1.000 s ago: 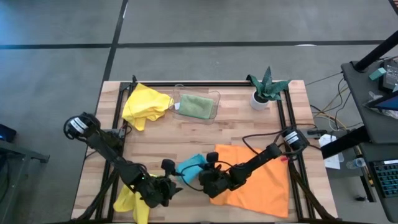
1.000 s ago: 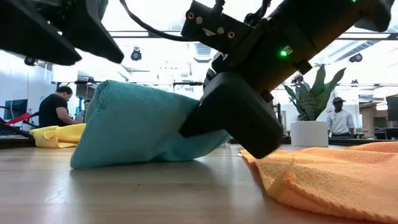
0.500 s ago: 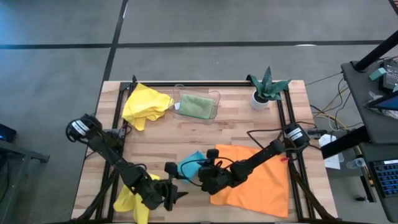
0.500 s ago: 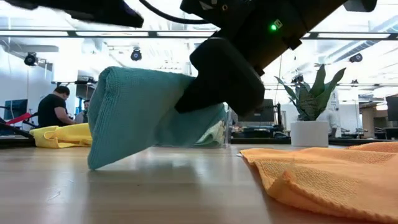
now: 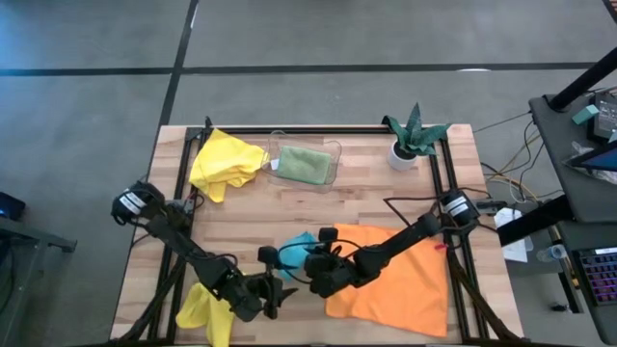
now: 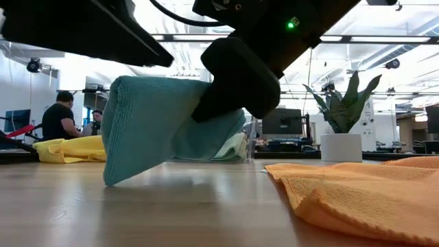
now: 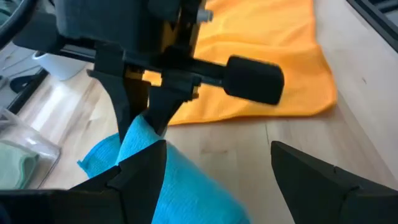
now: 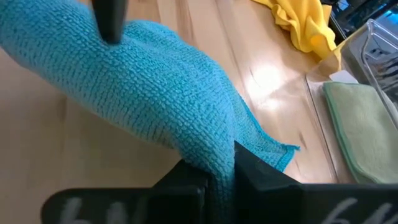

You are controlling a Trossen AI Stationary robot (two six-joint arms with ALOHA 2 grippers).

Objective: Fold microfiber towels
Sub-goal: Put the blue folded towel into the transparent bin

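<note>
Right pincer (image 5: 310, 267) clamped on folded turquoise towel (image 5: 295, 254), holding it just above surface (image 5: 366, 198), front centre, beside spread orange towel (image 5: 403, 275). Left pincer (image 5: 274, 294) wide apart, empty, just in front of turquoise towel. One yellow towel (image 5: 205, 308) at front left edge under left arm; another (image 5: 224, 162) rear left. Sage green towel (image 5: 302, 163) lies in clear tray (image 5: 335, 150).

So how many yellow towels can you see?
2. One yellow towel lies bunched at the table's far left corner, beside the tray. The other hangs at the near left edge, partly under the left arm. More could be hidden.
</note>
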